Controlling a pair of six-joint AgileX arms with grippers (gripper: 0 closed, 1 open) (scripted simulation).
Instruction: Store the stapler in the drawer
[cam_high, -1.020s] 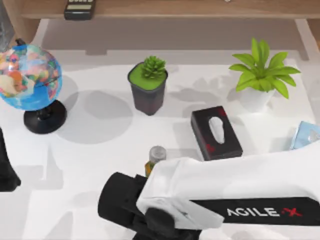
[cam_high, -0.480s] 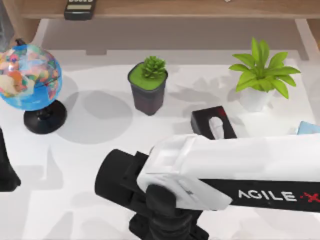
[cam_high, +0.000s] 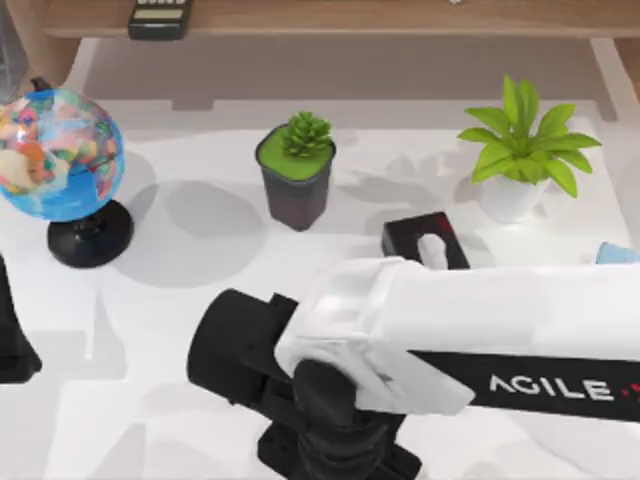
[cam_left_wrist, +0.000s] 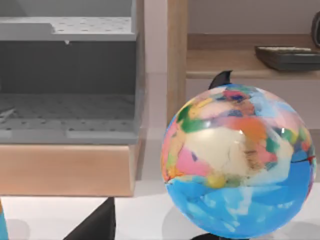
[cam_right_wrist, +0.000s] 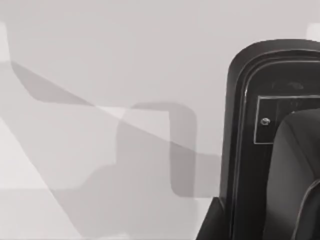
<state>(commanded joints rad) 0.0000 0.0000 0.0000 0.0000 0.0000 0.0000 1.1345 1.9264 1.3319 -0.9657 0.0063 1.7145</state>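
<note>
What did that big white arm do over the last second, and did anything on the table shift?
The right arm swung toward the far side of the table, now covering the small bottle and more of the black tissue box. Nothing was visibly taken hold of or let go. The globe, the dark-potted succulent, the leafy plant in the white pot and the left arm stayed put.

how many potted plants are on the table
2: a spiky green succulent in a dark pot mid-table, and a leafy green plant in a white pot toward the right. The right arm may hide others.

It looked like an office desk. A globe (cam_high: 57, 152) stood at nine o'clock, potted plants (cam_high: 297, 172) toward twelve, a tissue box (cam_high: 424, 242) near centre. A wooden shelf (cam_high: 400, 17) ran behind.
</note>
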